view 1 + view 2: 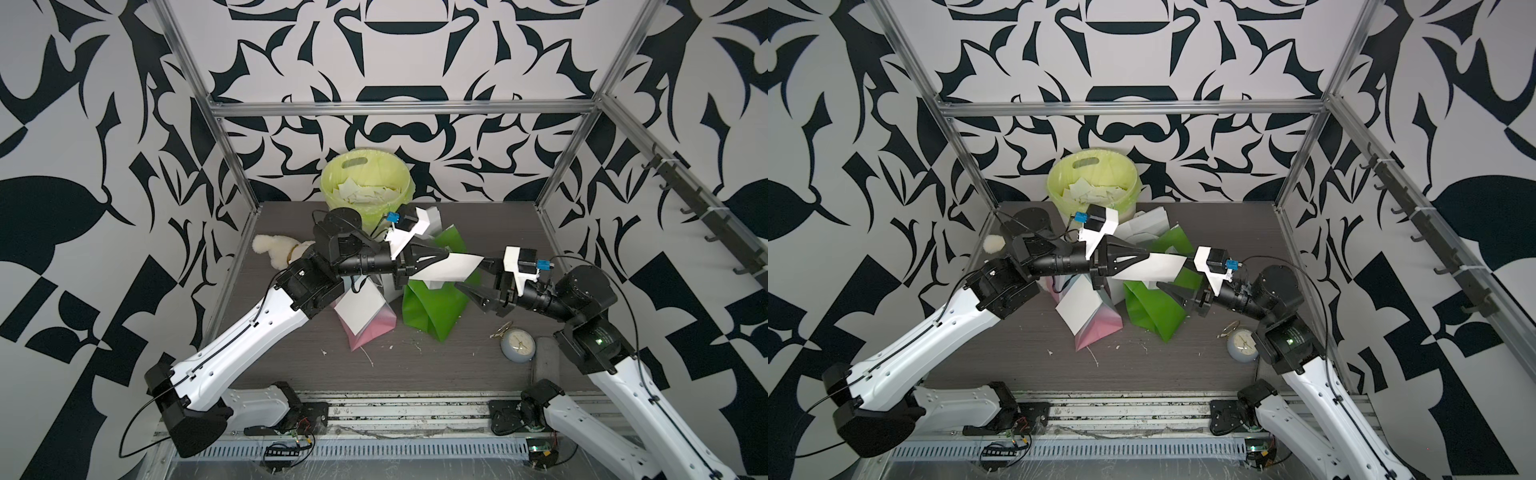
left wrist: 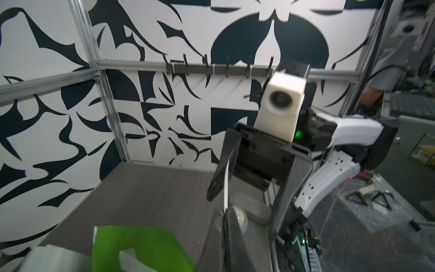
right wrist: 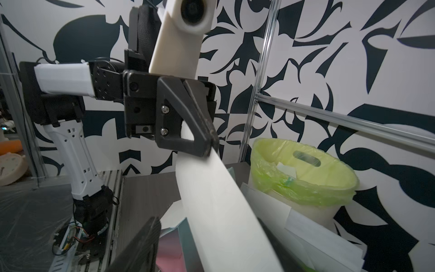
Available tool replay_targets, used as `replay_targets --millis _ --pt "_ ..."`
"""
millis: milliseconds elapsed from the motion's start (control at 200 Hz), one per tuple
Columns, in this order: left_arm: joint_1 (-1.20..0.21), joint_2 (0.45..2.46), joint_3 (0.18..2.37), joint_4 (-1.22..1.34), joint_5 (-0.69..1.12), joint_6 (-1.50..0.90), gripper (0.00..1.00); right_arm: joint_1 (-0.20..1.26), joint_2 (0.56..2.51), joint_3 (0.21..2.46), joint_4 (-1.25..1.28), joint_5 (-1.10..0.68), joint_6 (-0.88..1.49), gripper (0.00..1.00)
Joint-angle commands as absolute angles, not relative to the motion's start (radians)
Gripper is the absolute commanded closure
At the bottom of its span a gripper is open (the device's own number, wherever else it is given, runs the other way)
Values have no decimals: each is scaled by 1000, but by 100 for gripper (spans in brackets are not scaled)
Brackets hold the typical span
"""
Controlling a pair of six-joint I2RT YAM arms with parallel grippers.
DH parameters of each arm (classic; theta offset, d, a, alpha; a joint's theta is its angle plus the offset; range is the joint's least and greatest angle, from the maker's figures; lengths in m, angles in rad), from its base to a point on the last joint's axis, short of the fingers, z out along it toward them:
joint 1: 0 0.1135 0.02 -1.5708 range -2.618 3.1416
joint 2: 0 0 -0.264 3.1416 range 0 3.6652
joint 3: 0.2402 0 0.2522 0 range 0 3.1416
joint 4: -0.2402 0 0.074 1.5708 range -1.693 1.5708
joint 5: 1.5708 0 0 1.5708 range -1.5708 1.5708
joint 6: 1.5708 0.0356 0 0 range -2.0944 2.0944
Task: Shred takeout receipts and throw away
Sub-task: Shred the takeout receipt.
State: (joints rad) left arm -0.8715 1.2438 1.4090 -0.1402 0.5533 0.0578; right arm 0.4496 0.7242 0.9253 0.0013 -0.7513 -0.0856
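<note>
— While the left gripper (image 1: pixel 449 254) pinches one end of the receipt (image 1: pixel 453 266), jaws pressed tight on the paper, the sheet hangs in mid-air at centre frame!
— And the right gripper (image 1: pixel 471 274)?
— Spread wide at the sheet's other end. In the left wrist view the paper's edge runs close by one finger, with no squeeze on it.
— Below them?
— The green bag (image 1: pixel 432 307) lies crumpled under the sheet. The pink bag (image 1: pixel 374 328) sits to its lower left, another white sheet (image 1: pixel 359 309) on top.
— The bin?
— Lime-lined bin (image 1: pixel 329 182) at upper centre against the back wall, white scraps (image 1: pixel 365 194) piled inside. Clock (image 1: pixel 517 343) lower right, plush toy (image 1: pixel 272 249) far left.
</note>
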Motion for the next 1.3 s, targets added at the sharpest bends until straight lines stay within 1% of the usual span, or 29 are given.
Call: replay_targets --millis 0,75,185,255,395,710,730,830,960,1295 --pt "-904 1253 1469 -345 437 234 100 456 753 1026 -156 -759 -256 46" --pt "-908 1259 1477 -360 435 241 100 455 773 1064 -214 -776 -309 52" --pt "-914 1259 1475 -360 440 244 100 456 782 1086 -241 -784 -346 65" --pt "-922 1262 1476 -363 437 249 100 456 789 1091 -239 -810 -353 70" --pt "-942 1267 1479 -369 433 269 100 457 806 1103 -244 -834 -353 75" --pt "-961 1267 1491 -389 443 293 100 457 813 1118 -295 -795 -408 77" --pt "-963 1297 1491 -391 441 293 100 457 812 1119 -298 -794 -410 77" --pt "-963 1299 1491 -399 428 299 100 457 803 1121 -298 -787 -419 70" --pt "-965 1299 1491 -415 406 310 100 457 783 1123 -308 -768 -445 67" --pt "-972 1298 1497 -423 409 311 100 456 808 1128 -359 -800 -467 66"
